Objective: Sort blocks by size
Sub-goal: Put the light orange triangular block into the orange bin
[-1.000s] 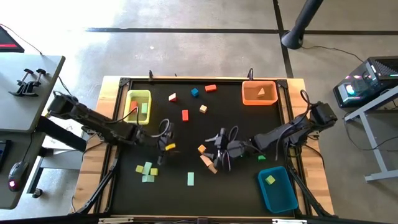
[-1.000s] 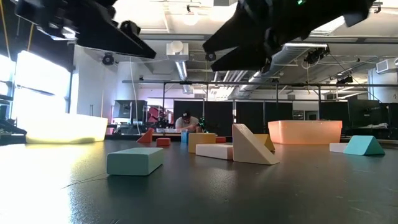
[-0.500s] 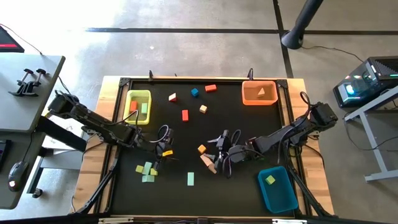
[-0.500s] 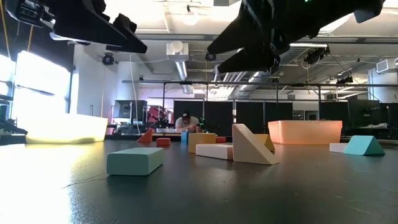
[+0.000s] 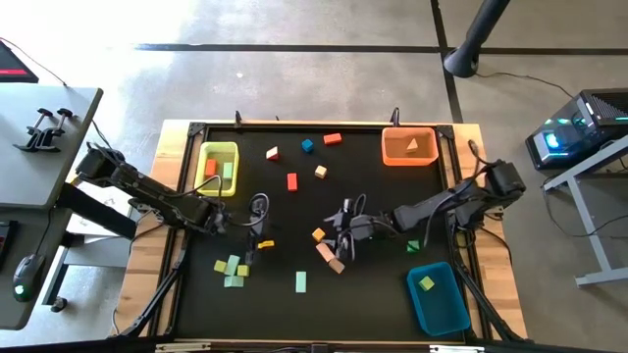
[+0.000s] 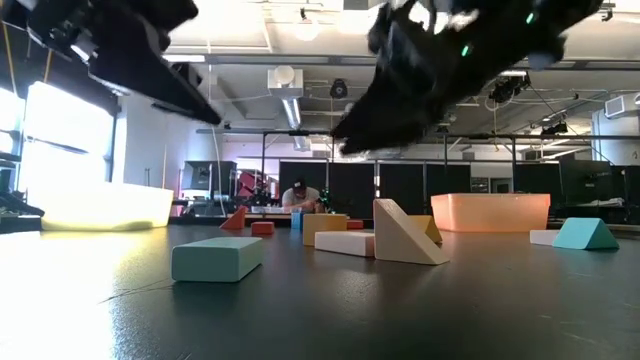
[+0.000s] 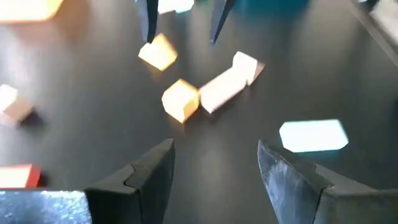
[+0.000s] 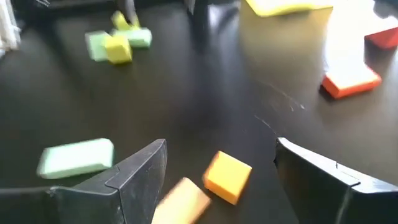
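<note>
It was a robotics lab or workshop hall: a bare grey concrete floor (image 5: 294,88) marked with dark tape lines, exposed silver ceiling ducts (image 6: 290,95), dark-framed workbenches (image 6: 330,200) in the background (a person sat there), and a lit computer tower (image 5: 579,127) beside the black-topped wooden table (image 5: 177,294).

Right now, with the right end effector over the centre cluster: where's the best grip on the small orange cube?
Probably from straight above, across two opposite flat sides. The orange cube sits flat on the mat, small enough for the open right end effector to straddle. A tan bar lies close to one corner, so put the fingers on the faces clear of it.
</note>
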Tool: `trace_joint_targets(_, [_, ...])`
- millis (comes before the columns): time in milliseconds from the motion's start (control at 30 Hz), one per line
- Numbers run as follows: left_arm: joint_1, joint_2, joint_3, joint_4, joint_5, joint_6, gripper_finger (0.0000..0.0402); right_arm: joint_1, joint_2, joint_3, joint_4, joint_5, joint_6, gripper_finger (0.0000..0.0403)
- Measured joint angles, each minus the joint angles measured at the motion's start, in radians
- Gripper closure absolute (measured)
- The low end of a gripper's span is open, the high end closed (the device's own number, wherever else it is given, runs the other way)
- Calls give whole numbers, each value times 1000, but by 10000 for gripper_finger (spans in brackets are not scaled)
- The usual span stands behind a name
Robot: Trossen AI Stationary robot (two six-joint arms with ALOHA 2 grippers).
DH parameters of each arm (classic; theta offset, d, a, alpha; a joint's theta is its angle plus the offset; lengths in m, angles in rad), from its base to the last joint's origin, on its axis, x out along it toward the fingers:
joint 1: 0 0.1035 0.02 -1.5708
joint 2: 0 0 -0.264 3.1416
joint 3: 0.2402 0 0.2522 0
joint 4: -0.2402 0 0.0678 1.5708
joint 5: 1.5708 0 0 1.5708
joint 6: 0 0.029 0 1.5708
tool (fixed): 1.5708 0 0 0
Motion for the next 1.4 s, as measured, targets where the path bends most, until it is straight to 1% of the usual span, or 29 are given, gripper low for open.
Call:
trace_joint_targets(167, [0,0,0,-105,-97,-113,186,-32,87,21,17,32,115,114])
trace_joint_targets(267, [0,0,0,-156,-141,-161,186,-42,139,78,8,21,135,114])
trace_joint_targets(333, [-1,0,0,-190,-172,-184,186,-43,175,138,-28,25,138,114])
trace_joint_targets(433, [-1,0,0,-255,-226,-209,186,-43,232,251,-162,69,179,114])
trace_joint_targets(500, [-1,0,0,-283,-270,-228,186,-44,264,339,-280,100,243,114])
trace_joint_targets(567, [-1,0,0,-296,-303,-243,186,-48,284,427,-396,106,288,114])
trace_joint_targets(633, [0,0,0,-301,-323,-246,186,-48,299,500,-500,106,295,114])
trace_joint_targets(733, [0,0,0,-301,-341,-231,186,-48,319,563,-610,104,308,114])
trace_joint_targets(800, [0,0,0,-304,-356,-230,186,-45,322,569,-635,97,311,114])
trace_joint_targets(900, [0,0,0,-327,-363,-237,186,-45,322,551,-626,94,318,114])
trace_joint_targets(1100, [-7,0,0,-409,-367,-307,186,-65,323,515,-588,53,309,114])
trace_joint_targets(1267, [2,-1,0,-352,-398,-272,186,-78,323,513,-576,54,259,114])
trace_joint_targets(1400, [25,-1,0,-280,-405,-192,186,-83,332,513,-529,50,155,114])
